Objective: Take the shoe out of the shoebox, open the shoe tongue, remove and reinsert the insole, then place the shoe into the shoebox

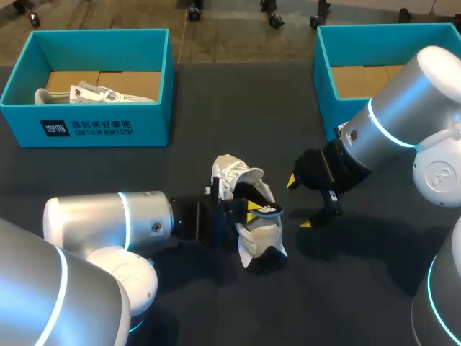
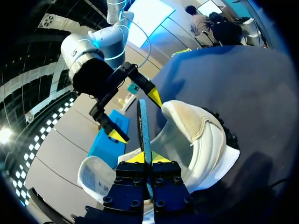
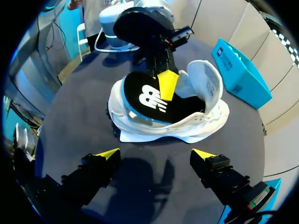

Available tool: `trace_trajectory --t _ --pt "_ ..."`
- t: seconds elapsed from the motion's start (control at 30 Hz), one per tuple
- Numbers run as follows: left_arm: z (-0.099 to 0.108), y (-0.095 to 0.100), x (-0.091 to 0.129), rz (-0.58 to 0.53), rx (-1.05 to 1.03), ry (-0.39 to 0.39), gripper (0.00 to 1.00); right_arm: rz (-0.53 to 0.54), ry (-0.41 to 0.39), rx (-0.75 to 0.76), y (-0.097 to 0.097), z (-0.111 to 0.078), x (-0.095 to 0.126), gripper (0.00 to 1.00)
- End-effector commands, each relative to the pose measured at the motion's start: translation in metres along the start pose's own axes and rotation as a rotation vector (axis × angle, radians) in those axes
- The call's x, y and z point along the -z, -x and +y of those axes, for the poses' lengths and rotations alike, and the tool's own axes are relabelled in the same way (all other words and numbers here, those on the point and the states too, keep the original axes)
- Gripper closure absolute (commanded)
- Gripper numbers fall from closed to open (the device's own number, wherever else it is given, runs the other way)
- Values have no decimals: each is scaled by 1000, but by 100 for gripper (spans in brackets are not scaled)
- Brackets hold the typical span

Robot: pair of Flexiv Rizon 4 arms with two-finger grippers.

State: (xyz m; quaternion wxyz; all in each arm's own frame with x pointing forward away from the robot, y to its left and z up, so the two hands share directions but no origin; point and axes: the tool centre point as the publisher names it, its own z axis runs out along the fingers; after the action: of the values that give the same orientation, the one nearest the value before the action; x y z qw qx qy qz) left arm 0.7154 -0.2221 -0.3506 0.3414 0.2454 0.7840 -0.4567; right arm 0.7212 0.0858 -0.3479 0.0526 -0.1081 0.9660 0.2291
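**A:** Shoe [image 1: 248, 216] sits on the table [image 1: 108, 180], outside both boxes. Left tool [image 2: 145, 157] is clamped on the insole [image 3: 149, 100], which stands partly out of the shoe's opening.

**B:** Right tool [image 3: 155, 153]?

**A:** Jaws apart, holding nothing, just beside the shoe, opposite the left arm.

**B:** Advice for the insole step?

**A:** Judgement: steady the shoe with the right tool, keep the insole in line with the opening, and avoid snagging the collar.

**B:** Surroundings?

**A:** A blue shoebox [image 1: 101, 122] beyond the shoe to its left holds another shoe [image 1: 94, 94]. A second box [image 1: 325, 86] stands beyond the shoe to its right. Neither obstructs.
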Motion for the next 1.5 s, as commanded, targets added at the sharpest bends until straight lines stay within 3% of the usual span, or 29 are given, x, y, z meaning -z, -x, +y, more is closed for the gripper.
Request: trace_trajectory --t 0.03,0.1,0.17,0.33,0.5,0.53,0.63,1.03,1.17,1.2,1.23,1.27,1.33,1.5 --pt "2 -2 -1 -3 12 -15 100 -2 0 0 -1 0 0 0" --pt "-4 1 1 -10 14 -30 63 -2 0 0 -1 0 0 0" --pt "-11 3 3 -20 9 -48 60 -2 0 0 -1 0 0 0" --pt "-24 5 8 -20 8 -72 62 -2 0 0 -1 0 0 0" --pt "-29 1 10 -5 16 -81 71 -2 0 0 -1 0 0 0" --pt "-29 -1 10 2 18 -82 75 -2 0 0 -1 0 0 0" --pt "-26 -5 5 13 25 -80 100 -2 0 0 -1 0 0 0" --pt "3 -5 -6 0 -21 -36 100 -2 0 0 -1 0 0 0" --pt "-1 -4 -3 -1 -12 -47 100 -2 0 0 -1 0 0 0" --pt "-3 -3 -2 -3 -11 -53 87 -2 0 0 -1 0 0 0" --pt "-6 -2 -1 -4 -6 -63 68 -2 0 0 -1 0 0 0" --pt "-8 -1 0 -4 -6 -64 63 -2 0 0 -1 0 0 0" --pt "-15 3 3 -11 -10 -79 58 -2 0 0 -1 0 0 0" --pt "-26 7 10 -14 -23 -100 62 -2 0 0 -1 0 0 0"
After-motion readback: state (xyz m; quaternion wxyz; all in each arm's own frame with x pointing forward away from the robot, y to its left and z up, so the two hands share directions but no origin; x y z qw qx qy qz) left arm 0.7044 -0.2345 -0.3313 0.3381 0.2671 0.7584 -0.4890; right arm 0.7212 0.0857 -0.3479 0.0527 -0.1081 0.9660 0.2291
